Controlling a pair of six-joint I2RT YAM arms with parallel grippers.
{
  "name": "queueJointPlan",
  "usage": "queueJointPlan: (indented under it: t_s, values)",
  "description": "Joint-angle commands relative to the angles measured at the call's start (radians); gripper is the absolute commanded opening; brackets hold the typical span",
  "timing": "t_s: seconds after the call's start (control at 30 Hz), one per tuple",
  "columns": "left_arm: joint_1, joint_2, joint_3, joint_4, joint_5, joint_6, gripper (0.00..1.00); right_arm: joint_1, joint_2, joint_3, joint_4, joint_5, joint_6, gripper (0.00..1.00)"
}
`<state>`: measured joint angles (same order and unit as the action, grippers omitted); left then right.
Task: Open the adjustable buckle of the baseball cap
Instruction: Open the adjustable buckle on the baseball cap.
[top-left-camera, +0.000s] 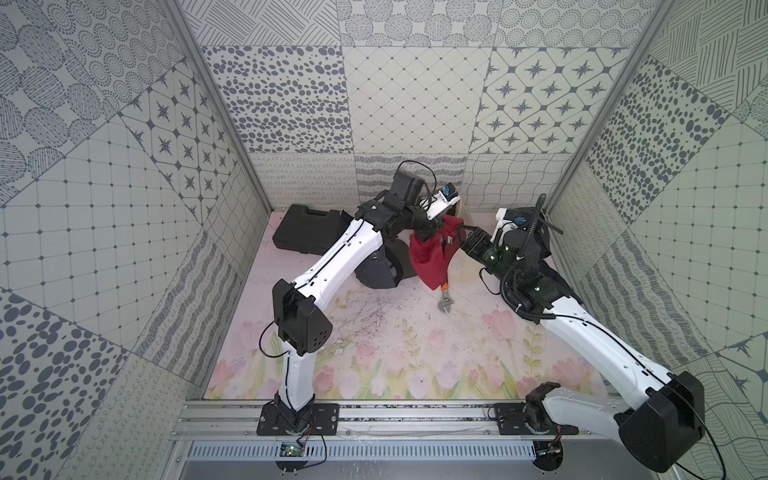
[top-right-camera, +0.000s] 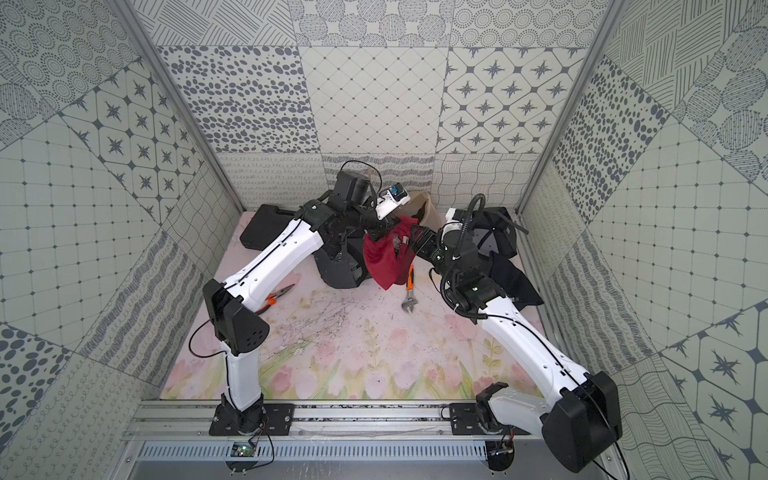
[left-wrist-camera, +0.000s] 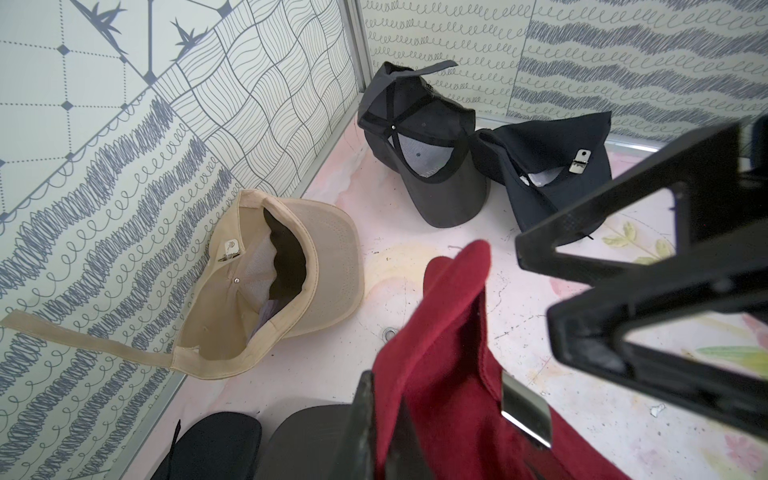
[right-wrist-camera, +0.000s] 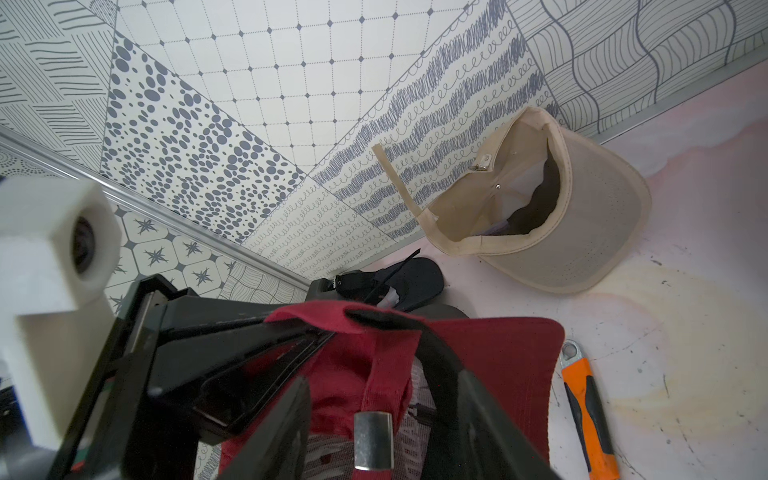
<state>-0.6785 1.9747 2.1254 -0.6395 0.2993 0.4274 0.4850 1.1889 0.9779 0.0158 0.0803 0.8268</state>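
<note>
The red baseball cap (top-left-camera: 430, 255) hangs off the table at the back centre, also visible in a top view (top-right-camera: 382, 259). My left gripper (left-wrist-camera: 384, 436) is shut on the cap's red fabric beside the strap. The silver metal buckle (right-wrist-camera: 373, 440) sits on the red strap (right-wrist-camera: 388, 370) and also shows in the left wrist view (left-wrist-camera: 525, 409). My right gripper (right-wrist-camera: 374, 399) is open. Its black fingers (right-wrist-camera: 274, 436) stand on either side of the buckle with gaps, not touching it.
A beige cap (left-wrist-camera: 274, 278) lies by the back wall. Dark caps (left-wrist-camera: 419, 145) lie in the back right corner, and another dark cap (top-left-camera: 380, 268) under the left arm. An orange-handled wrench (right-wrist-camera: 588, 411), pliers (top-right-camera: 278, 297) and a black tool case (top-left-camera: 307, 232) lie on the table.
</note>
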Motion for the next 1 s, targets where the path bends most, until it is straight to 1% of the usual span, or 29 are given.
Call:
queueJointPlan:
  t_s: [0.0,0.2,0.33,0.4,0.5,0.57,0.83,0.93,0.97]
  values:
    - [-0.003,-0.016,0.002,0.048,0.002,0.009,0.00,0.000,0.034,0.028,0.047,-0.010,0.022,0.59]
    - [-0.006,-0.023,-0.001,0.047,0.010,0.011,0.00,-0.020,0.079,0.055,0.065,-0.043,0.039,0.57]
    - [-0.006,-0.022,-0.001,0.046,0.012,0.012,0.00,-0.042,0.098,0.064,0.068,-0.077,0.045,0.52]
    - [-0.007,-0.023,-0.001,0.044,0.012,0.012,0.00,-0.056,0.101,0.057,0.076,-0.090,0.058,0.46]
    - [-0.006,-0.025,-0.002,0.043,0.008,0.011,0.00,-0.065,0.094,0.047,0.078,-0.098,0.061,0.30]
    - [-0.007,-0.022,0.001,0.043,-0.001,0.011,0.00,-0.067,0.087,0.040,0.083,-0.102,0.061,0.22]
    - [-0.007,-0.016,0.006,0.044,-0.045,0.009,0.00,-0.070,0.061,0.024,0.084,-0.105,0.060,0.05]
    - [-0.007,-0.009,0.016,0.056,-0.155,-0.036,0.00,-0.069,0.044,0.016,0.071,-0.095,0.062,0.00]
    - [-0.006,-0.003,0.026,0.051,-0.192,-0.051,0.00,-0.071,0.038,0.012,0.066,-0.092,0.060,0.00]
